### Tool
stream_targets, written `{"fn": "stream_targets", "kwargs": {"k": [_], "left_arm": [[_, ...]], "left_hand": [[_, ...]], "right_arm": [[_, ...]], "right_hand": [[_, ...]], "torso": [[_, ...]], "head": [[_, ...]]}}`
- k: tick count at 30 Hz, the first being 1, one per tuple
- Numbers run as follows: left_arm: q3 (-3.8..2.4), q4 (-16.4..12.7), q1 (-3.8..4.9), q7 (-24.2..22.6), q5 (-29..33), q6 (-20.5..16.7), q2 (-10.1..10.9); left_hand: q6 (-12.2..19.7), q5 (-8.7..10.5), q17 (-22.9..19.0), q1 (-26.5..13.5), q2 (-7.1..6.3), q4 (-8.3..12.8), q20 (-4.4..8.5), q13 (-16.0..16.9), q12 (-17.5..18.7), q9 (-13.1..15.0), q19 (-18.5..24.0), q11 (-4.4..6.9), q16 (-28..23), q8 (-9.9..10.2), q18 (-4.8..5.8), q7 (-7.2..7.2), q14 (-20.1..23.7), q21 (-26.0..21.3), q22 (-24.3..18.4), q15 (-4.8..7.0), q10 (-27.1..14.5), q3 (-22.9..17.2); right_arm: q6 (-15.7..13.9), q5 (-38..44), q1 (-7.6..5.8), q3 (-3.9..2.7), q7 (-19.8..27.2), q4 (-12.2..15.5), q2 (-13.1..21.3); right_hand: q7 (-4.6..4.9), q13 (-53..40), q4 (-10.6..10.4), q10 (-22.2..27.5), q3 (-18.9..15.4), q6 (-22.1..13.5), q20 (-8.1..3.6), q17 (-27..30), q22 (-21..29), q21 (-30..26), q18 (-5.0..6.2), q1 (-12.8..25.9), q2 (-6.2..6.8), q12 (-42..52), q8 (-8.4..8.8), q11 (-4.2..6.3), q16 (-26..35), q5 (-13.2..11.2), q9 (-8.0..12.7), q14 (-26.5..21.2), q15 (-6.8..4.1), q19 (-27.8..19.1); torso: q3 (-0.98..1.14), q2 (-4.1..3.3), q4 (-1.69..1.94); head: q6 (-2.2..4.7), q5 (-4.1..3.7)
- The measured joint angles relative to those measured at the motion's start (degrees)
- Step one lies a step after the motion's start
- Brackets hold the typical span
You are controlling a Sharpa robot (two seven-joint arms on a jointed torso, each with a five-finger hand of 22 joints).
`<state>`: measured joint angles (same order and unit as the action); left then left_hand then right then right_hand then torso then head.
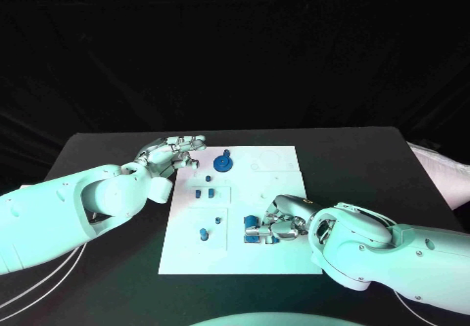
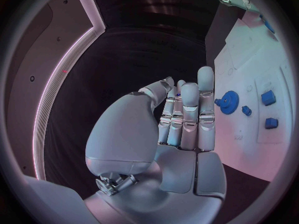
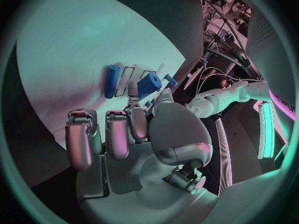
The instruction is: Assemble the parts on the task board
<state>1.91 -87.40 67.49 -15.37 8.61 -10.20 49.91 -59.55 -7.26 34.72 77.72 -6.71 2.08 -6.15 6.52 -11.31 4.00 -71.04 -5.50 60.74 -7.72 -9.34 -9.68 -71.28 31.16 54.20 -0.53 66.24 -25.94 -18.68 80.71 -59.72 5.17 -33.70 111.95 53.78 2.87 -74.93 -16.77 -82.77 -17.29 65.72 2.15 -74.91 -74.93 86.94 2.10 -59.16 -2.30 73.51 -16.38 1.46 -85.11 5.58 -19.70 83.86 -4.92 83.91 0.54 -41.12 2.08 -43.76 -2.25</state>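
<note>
Right hand [image 1: 279,221] well above the task board [image 1: 264,258], fingers curled at a blue block [image 3: 149,83] beside a blue cylinder [image 3: 111,80]; firm hold impossible to tell. Left hand [image 1: 168,155] empty, fingers together, beside the blue gear [image 1: 223,163]. Probably mid-pick; next, secure the block and seat it.

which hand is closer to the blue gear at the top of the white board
Left. The left hand hovers just beside the blue gear, off the task board's far-left edge. The right hand is over the board's near part, among other blue parts.
</note>
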Motion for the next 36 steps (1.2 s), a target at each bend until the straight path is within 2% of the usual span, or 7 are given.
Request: {"fn": "stream_targets", "kwargs": {"k": [5, 10, 14, 17, 24, 29, 36], "left_arm": [[0.0, 0.04, 0.0, 0.02, 0.0, 0.05, -0.02], [0.0, 0.09, 0.0, 0.03, 0.0, 0.11, -0.05], [0.0, 0.1, 0.0, 0.04, -0.01, 0.14, -0.05], [0.0, 0.11, -0.01, 0.05, -0.01, 0.16, -0.05], [0.01, 0.13, -0.02, 0.08, -0.01, 0.21, -0.05], [0.01, 0.14, -0.02, 0.1, -0.01, 0.23, -0.05], [0.03, 0.15, -0.03, 0.12, -0.01, 0.26, 0.03]], "left_hand": [[0.0, 0.0, 0.0, 0.0, 0.0, 0.0, 0.0, 0.0, 0.0, 0.0, 0.0, 0.0, 0.0, 0.0, 0.0, 0.0, 0.0, 0.0, 0.0, 0.0, 0.0, 0.0], [0.0, 0.0, 0.0, 0.0, 0.0, 0.0, 0.0, -0.01, 0.0, 0.0, 0.0, 0.0, 0.0, 0.0, 0.0, 0.0, 0.0, 0.0, 0.0, 0.0, 0.0, 0.0], [0.0, 0.0, 0.0, 0.0, 0.0, 0.0, 0.0, -0.01, 0.0, 0.0, 0.0, 0.0, 0.0, 0.0, 0.0, 0.0, 0.0, 0.0, 0.0, 0.0, 0.0, 0.0], [0.0, 0.0, 0.0, 0.0, 0.0, 0.0, 0.0, -0.01, 0.0, 0.0, 0.0, 0.0, 0.0, 0.0, 0.0, 0.0, 0.0, 0.0, 0.0, 0.0, 0.0, 0.0], [0.0, 0.0, 0.01, 0.0, 0.0, 0.0, 0.0, -0.01, 0.0, 0.0, 0.0, 0.01, 0.0, 0.0, 0.0, 0.0, 0.0, 0.0, 0.0, 0.0, 0.01, 0.0], [0.0, 0.0, 0.01, 0.0, 0.0, 0.0, 0.0, -0.01, 0.0, 0.0, 0.0, 0.01, 0.0, 0.0, 0.0, 0.0, 0.0, 0.0, 0.01, -0.01, 0.01, 0.0], [0.0, 0.0, 0.01, 0.0, 0.0, 0.0, 0.0, -0.02, 0.0, 0.0, 0.0, 0.01, 0.0, 0.0, 0.0, 0.0, 0.0, 0.0, 0.01, -0.01, 0.01, 0.0]], "right_arm": [[0.23, 0.52, 0.0, 0.0, 0.01, 0.13, 0.02], [0.54, 0.86, 0.0, -0.01, 0.26, 0.26, 0.03], [0.79, 1.11, 0.0, -0.01, 0.37, 0.26, -0.02], [0.91, 1.4, 0.0, -0.01, 0.37, 0.12, -0.16], [1.03, 2.36, -0.05, -0.1, 0.29, -0.06, -0.43], [1.03, 2.72, -0.06, -0.11, 0.29, 0.02, -0.33], [1.08, 2.37, 0.0, -0.03, 0.64, 0.96, 2.16]], "right_hand": [[-0.19, -0.02, 0.21, 0.0, 0.79, -0.27, 0.0, 0.0, 0.01, 0.0, 0.0, -0.26, 0.95, -0.21, 0.0, 0.0, 0.22, -0.35, -0.51, 0.0, 0.0, 0.0], [-0.06, -0.28, 2.44, 0.01, 3.38, -0.44, 0.01, 0.01, 0.01, 0.0, 0.0, -7.44, 0.97, -0.18, 0.0, -0.01, 0.22, 2.16, -1.36, -0.01, 0.01, 0.0], [-0.24, -1.55, 5.93, 0.06, 5.76, -0.62, 0.01, 0.01, 0.01, 0.0, 0.01, -13.17, 0.49, -0.12, 0.0, -0.33, 0.22, 3.19, -1.82, 0.07, 0.13, 0.0], [-0.24, -6.17, 6.7, 0.03, 6.52, -0.62, 0.01, 0.01, 0.01, 0.0, 0.01, -14.49, -0.28, -0.12, 0.0, -0.31, 0.22, 3.19, -1.97, 0.08, 0.15, 0.0], [-0.47, -7.81, 9.44, -0.03, 9.25, -0.85, -0.41, -0.04, 0.02, 0.0, 0.01, -16.12, 0.65, 0.19, 0.0, -0.26, 0.22, 2.3, -2.32, 0.06, 0.02, 0.0], [-0.64, -7.81, 9.55, -0.03, 9.37, -1.03, -0.41, -0.03, 0.02, 0.0, 0.01, -16.12, 0.65, 0.33, 0.0, -0.25, 0.22, 2.37, -2.45, 0.16, -0.21, 0.0], [-0.04, -9.83, 6.33, -0.05, 5.96, -1.62, -0.41, -0.03, 0.02, -0.39, 0.02, -15.62, -0.12, -0.93, 0.0, -0.25, 0.22, 5.27, -2.67, 0.16, -0.2, 0.0]], "torso": [[0.01, 0.0, 0.0], [0.03, 0.0, 0.04], [0.03, -0.01, 0.05], [0.01, -0.01, 0.07], [-0.03, -0.01, 0.12], [-0.04, 0.01, 0.04], [-0.03, 0.04, 0.01]], "head": [[-0.04, -0.09], [-0.07, -0.15], [-0.18, -0.15], [-0.22, -0.15], [-0.29, -0.15], [-0.33, -0.12], [-0.25, -0.1]]}}
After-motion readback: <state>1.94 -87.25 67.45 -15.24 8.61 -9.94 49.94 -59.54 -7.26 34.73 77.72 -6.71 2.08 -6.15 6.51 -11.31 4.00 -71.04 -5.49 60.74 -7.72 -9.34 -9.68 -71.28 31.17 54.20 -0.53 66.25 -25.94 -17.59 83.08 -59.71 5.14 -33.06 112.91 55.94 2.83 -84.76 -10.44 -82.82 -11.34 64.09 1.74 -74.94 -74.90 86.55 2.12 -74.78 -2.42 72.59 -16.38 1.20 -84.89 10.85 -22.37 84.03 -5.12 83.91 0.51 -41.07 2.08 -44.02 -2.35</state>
